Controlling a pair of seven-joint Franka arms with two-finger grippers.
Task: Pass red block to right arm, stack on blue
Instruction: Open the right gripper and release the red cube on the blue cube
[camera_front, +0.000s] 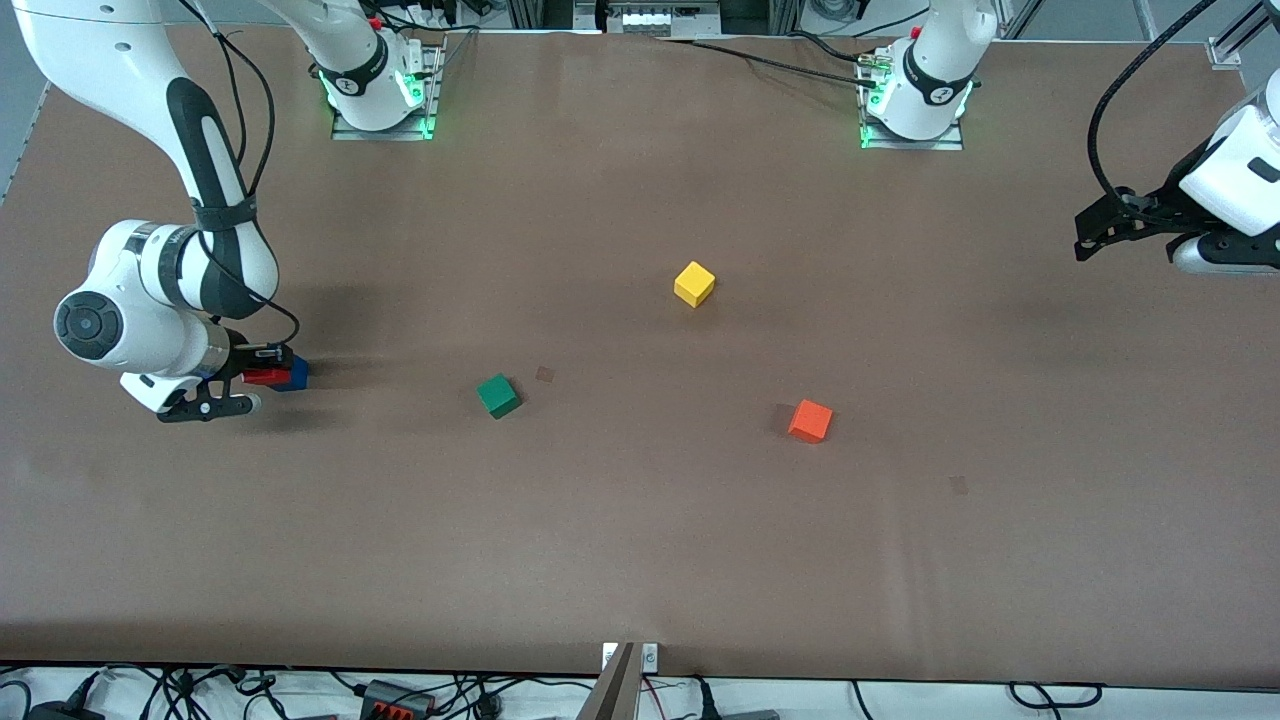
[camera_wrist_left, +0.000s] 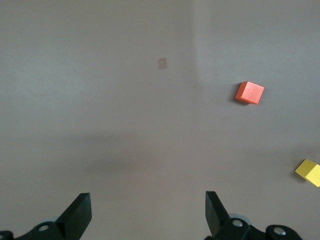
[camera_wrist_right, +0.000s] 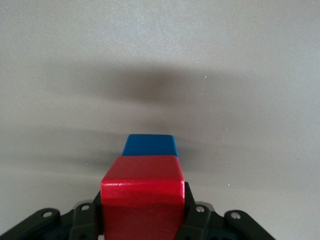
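My right gripper (camera_front: 262, 378) is low at the right arm's end of the table, shut on the red block (camera_front: 265, 376). In the right wrist view the red block (camera_wrist_right: 142, 195) sits between the black fingers (camera_wrist_right: 192, 210). The blue cube (camera_wrist_right: 150, 145) shows just past it, partly covered by it. In the front view the blue cube (camera_front: 295, 373) peeks out beside the red block. I cannot tell whether the two touch. My left gripper (camera_front: 1095, 235) hangs open and empty over the left arm's end of the table, and its splayed fingers (camera_wrist_left: 80, 212) hold nothing.
A green cube (camera_front: 497, 395), a yellow cube (camera_front: 694, 283) and an orange cube (camera_front: 810, 421) lie apart on the brown table (camera_front: 640, 540). The left wrist view shows the orange cube (camera_wrist_left: 249, 92) and the yellow cube (camera_wrist_left: 309, 172).
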